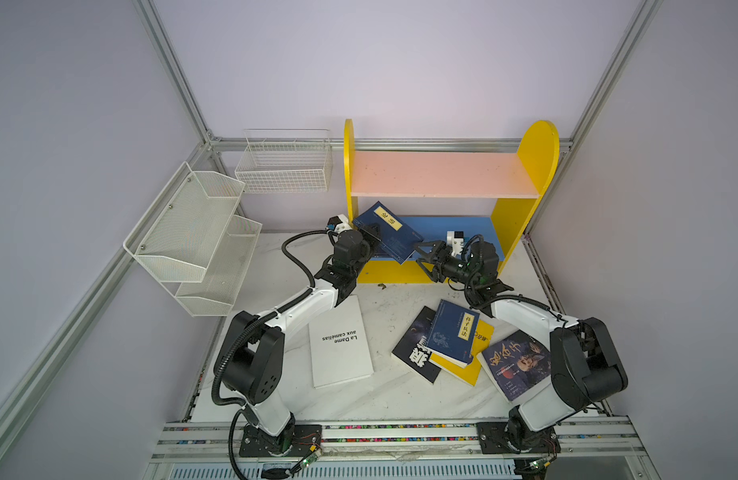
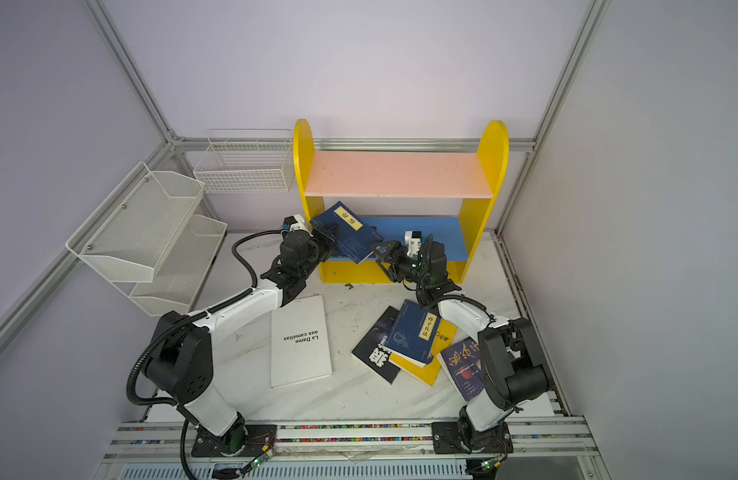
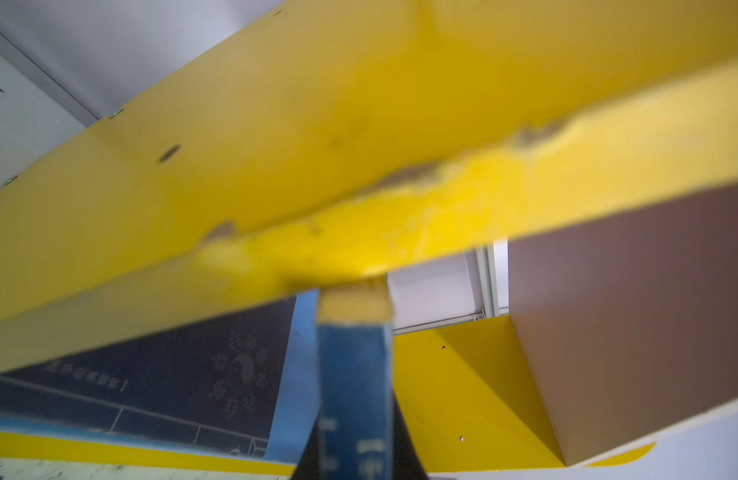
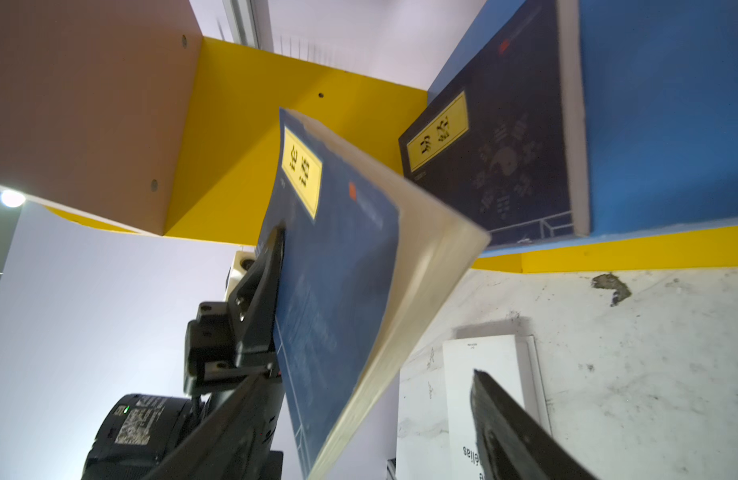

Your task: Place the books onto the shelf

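One navy book [image 4: 496, 166] shelved; held book [image 1: 394, 239] pinched in left gripper [image 1: 372, 237]; right gripper [image 1: 423, 259] gaping, empty; five more on table [image 1: 400, 399].

Yellow book [image 1: 465, 370] mostly out of sight beneath tabletop navy book [image 1: 452, 332]

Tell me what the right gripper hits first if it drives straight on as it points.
Most likely the navy book that the left gripper holds: its free edge lies right ahead of the open right gripper. How near is unclear.
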